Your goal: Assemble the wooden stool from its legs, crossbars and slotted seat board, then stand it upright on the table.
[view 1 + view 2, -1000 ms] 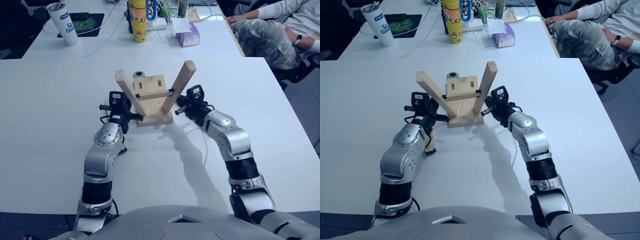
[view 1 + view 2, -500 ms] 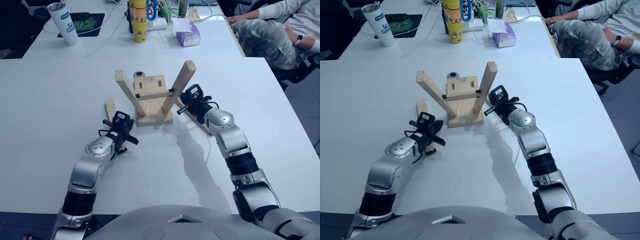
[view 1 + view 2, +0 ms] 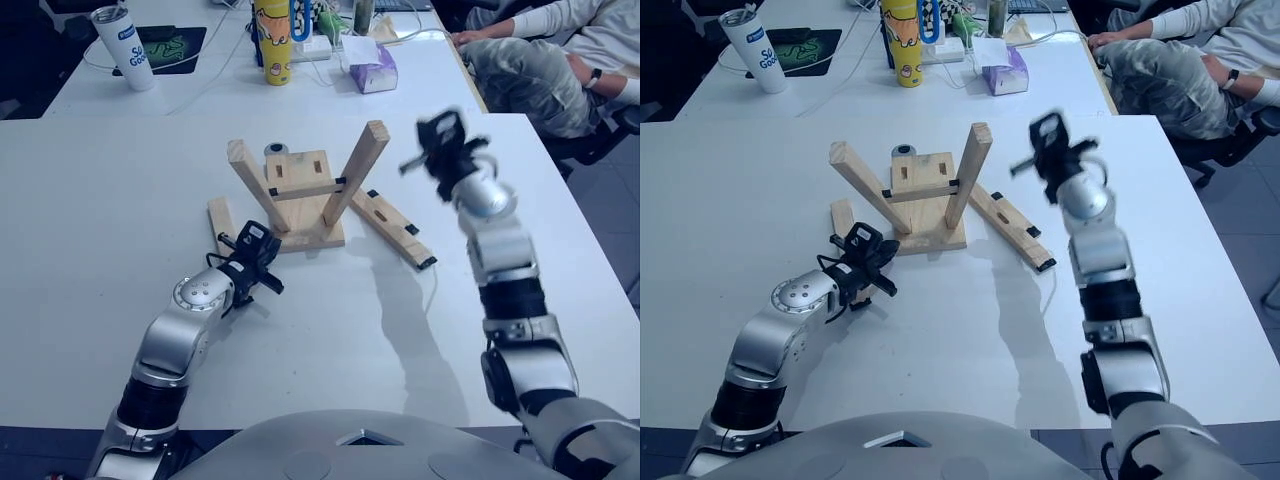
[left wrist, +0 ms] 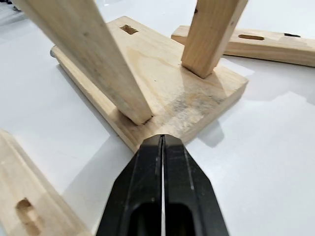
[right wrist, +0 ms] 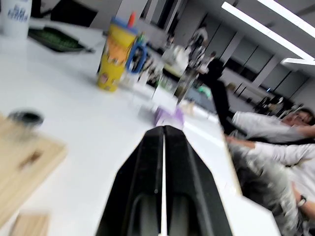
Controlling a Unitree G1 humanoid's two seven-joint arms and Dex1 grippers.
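Note:
The slotted seat board (image 3: 308,200) lies flat on the white table with two legs (image 3: 362,170) slanting up out of it. A thin crossbar (image 3: 308,189) joins them. One loose leg (image 3: 392,228) lies to the board's right, another (image 3: 221,221) to its left. My left gripper (image 3: 262,262) is shut and empty, low over the table just short of the board's near left corner (image 4: 147,132). My right gripper (image 3: 440,135) is shut and empty, raised in the air to the right of the stool, pointing toward the back tables.
A small dark round object (image 3: 277,150) sits behind the board. On the table behind stand a yellow cup (image 3: 275,40), a white tumbler (image 3: 125,45) and a tissue pack (image 3: 375,70). A seated person (image 3: 540,60) is at the back right.
My right arm has swung up and to the right, away from the stool, leaving the right loose leg uncovered on the table. My left gripper has edged slightly toward the board.

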